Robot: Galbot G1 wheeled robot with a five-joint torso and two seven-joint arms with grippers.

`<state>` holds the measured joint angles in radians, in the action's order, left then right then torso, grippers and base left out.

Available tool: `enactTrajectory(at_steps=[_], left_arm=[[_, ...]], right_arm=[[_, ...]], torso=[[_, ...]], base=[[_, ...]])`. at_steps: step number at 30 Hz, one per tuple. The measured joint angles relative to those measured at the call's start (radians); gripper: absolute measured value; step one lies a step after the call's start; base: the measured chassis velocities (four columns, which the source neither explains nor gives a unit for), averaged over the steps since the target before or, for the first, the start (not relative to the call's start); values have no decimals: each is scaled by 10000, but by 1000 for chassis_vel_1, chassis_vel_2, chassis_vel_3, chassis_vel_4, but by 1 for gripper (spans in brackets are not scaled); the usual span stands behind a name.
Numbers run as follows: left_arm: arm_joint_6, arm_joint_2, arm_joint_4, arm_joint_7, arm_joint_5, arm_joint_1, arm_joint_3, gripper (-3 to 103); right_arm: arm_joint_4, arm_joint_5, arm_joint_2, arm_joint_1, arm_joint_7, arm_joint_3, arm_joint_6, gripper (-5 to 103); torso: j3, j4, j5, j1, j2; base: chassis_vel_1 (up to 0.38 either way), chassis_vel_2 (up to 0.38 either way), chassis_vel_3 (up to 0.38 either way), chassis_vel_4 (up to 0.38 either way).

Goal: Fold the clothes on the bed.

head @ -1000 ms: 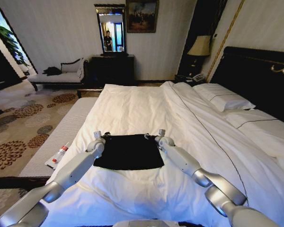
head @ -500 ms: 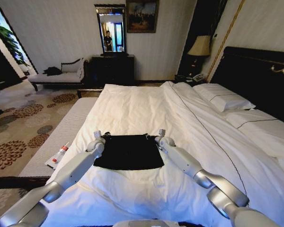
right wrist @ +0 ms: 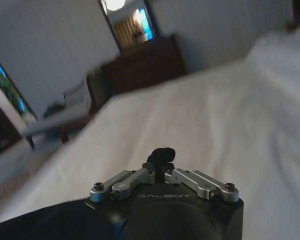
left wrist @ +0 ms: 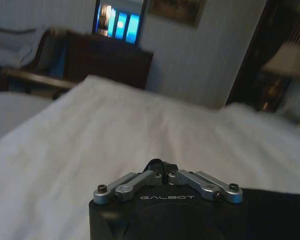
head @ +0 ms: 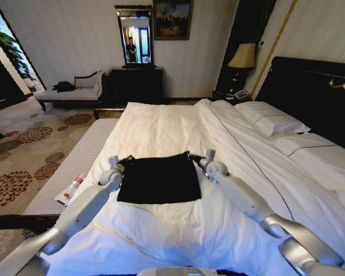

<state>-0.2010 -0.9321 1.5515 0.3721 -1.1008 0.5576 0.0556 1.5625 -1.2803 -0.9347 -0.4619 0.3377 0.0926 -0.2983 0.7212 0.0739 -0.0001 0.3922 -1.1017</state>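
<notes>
Both claws, left [head: 122, 161] and right [head: 194, 157], pinch the T-shirt's [head: 158, 179] far corners, each closed on cloth. If either thin grip slips (soft fabric), the fold on the bed [head: 161, 123] probably goes crooked.

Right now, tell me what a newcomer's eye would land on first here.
A black T-shirt lies on the white bed, stark against the duvet. The left gripper and right gripper each pinch one of its far corners, fabric bunched between shut fingers in both wrist views. The dark headboard looms at right.

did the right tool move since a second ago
Yes. The right tool, shut on the black T-shirt, moved higher above the bed.
</notes>
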Motion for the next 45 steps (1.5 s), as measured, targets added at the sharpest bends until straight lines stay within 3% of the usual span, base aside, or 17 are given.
enactTrajectory(at_steps=[8,12,18,24,35,45], left_arm=[[144,1019,1009,249,-314,-492,-666,0],[530,1758,1774,357,-402,-451,-1408,0],[774,2364,3812,732,-1506,-1146,-1660,0],[842,2794,4415,953,-1959,-941,-1963,0],[963,3284,5497,1244,-2049,695,-3161,0],[899,2993,7436,1152,-1602,4910,-6053,0]], right_arm=[[2014,-208,803,166,1021,-598,332,3],[2880,-405,1148,385,1555,-939,577,3],[4432,-887,1836,585,2427,-1124,741,3],[5216,-1104,2158,443,2720,-1299,720,3],[6429,-1185,2622,-353,3030,-1628,727,3],[7585,-1471,2657,-2488,3303,-2965,481,3]], torso=[[0,-10,2,0,0],[0,-11,4,0,0],[-2,1,5,-1,-1],[-1,-5,2,-1,-1],[0,-4,2,0,0],[0,-7,2,0,-1]], base=[[0,0,0,0],[0,0,0,0],[0,0,0,0],[0,0,0,0],[0,0,0,0],[0,0,0,0]])
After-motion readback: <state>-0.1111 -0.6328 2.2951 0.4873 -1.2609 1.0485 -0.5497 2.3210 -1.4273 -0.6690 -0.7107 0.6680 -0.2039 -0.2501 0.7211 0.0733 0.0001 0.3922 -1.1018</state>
